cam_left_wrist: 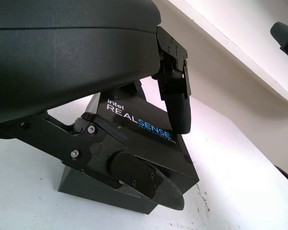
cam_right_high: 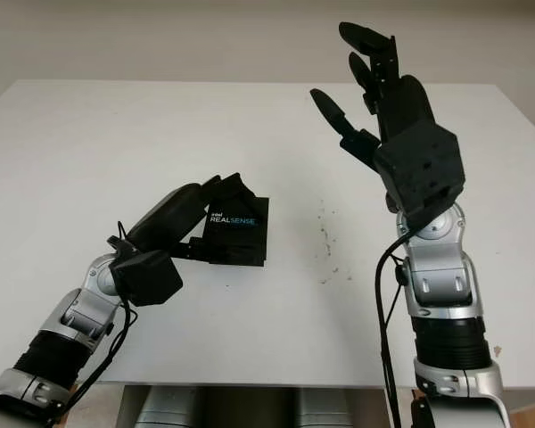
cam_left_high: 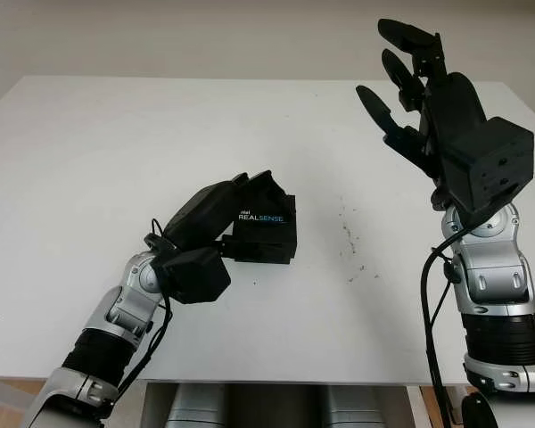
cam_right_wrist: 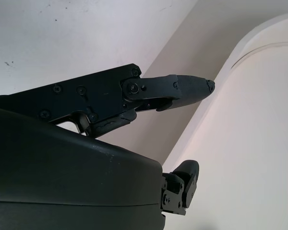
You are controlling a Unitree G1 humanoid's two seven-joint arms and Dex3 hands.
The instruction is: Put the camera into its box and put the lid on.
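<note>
A black box (cam_left_high: 269, 236) printed "intel REALSENSE" sits closed near the middle of the white table (cam_left_high: 116, 152), its printed lid on top. My left hand (cam_left_high: 248, 207) comes in from the lower left and is closed around the box. In the left wrist view one finger (cam_left_wrist: 175, 103) lies across the lid (cam_left_wrist: 144, 122) and the thumb (cam_left_wrist: 134, 177) presses the near side wall. My right hand (cam_left_high: 399, 82) is raised high above the right side of the table, well away from the box, open and holding nothing; its fingers (cam_right_wrist: 182, 88) point up toward the wall.
A few small dark specks (cam_left_high: 349, 245) mark the table to the right of the box. The table's front edge (cam_left_high: 276, 379) runs beneath both forearms. A pale wall stands behind the table's far edge.
</note>
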